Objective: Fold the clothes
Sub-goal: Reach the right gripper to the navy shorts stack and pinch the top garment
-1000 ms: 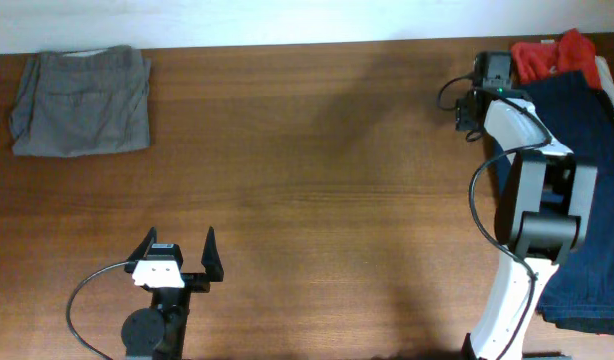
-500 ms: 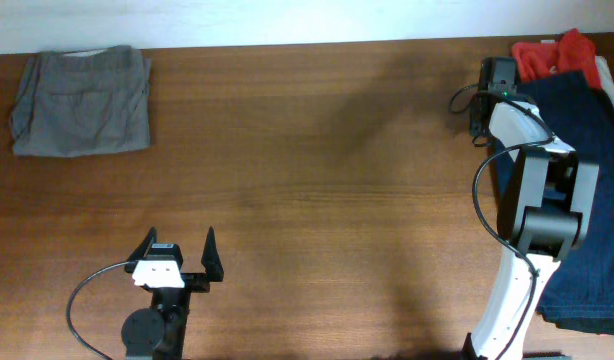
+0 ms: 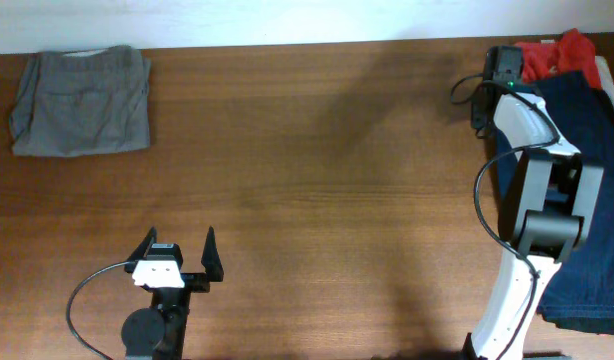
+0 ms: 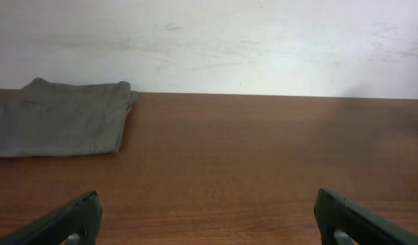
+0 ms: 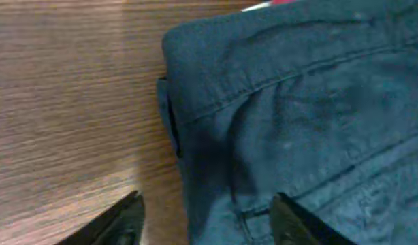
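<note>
Two hands gape empty: left hand (image 3: pixel 178 243) well apart from the navy shorts (image 5: pixel 297 102), right hand (image 5: pixel 205 219) poised over their corner for pickup, likely needing descent and a pinch.

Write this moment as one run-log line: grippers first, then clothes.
left gripper: open, empty | right gripper: open, over corner of navy shorts | grey shorts: folded, far left corner | red garment: far right corner
</note>
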Controlling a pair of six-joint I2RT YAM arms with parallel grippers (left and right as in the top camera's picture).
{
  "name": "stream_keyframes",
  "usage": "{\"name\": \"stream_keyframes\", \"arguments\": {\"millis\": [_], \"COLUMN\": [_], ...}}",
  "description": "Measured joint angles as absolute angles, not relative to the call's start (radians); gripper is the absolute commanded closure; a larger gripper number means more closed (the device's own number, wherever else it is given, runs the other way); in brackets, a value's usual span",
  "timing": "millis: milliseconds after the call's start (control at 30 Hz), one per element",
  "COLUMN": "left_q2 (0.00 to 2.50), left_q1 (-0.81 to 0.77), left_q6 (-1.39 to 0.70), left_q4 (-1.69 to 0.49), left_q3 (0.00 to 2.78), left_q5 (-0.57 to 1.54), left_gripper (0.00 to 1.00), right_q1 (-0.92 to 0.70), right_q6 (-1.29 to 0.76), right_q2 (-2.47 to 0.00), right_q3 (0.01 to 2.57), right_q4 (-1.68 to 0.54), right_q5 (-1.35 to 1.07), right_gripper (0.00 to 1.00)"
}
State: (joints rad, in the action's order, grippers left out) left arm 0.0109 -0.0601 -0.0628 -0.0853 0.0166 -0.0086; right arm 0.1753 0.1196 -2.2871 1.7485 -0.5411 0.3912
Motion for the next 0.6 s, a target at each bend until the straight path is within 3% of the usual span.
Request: {"name": "stream_keyframes", "arguments": {"millis": [100, 167, 200, 333, 433, 467, 600], "left_q2": [0.011, 0.011, 0.011, 0.011, 0.011, 0.011, 0.011], "left_q1": [-0.06, -0.06, -0.06, -0.06, -0.06, -0.06, -0.06], "left_q6": [-0.063, -0.063, -0.063, -0.063, -0.063, -0.063, -0.063], "left_q4": [-0.085, -0.085, -0.085, -0.085, -0.085, -0.085, -0.085], "left_q3": [0.017, 0.017, 0.017, 0.017, 0.017, 0.017, 0.017], "left_q5": [-0.009, -0.009, -0.009, -0.009, -0.009, -0.009, -0.009], "left_gripper": [0.01, 0.01, 0.01, 0.01, 0.01, 0.01, 0.01], "right_q1": [0.175, 0.176, 0.178, 0.197, 0.205, 0.208, 0.21], "right_q6": [0.123, 0.123, 0.127, 0.127, 0.131, 0.131, 0.116], "right_q2": [-2.326, -2.335, -2.337, -2.344, -2.347, -2.35, -2.352], "right_q3": [1.754, 1.761, 1.761, 1.762, 1.762, 1.762, 1.766], "right_q4": [-0.526, -0.517, -0.512, -0.507, -0.503, -0.501, -0.505], "right_q5": [0.386, 0.383, 0.383, 0.392, 0.397, 0.398, 0.41], "right_gripper": [0.36, 0.45, 0.55, 0.62, 0.92, 0.96, 0.96]}}
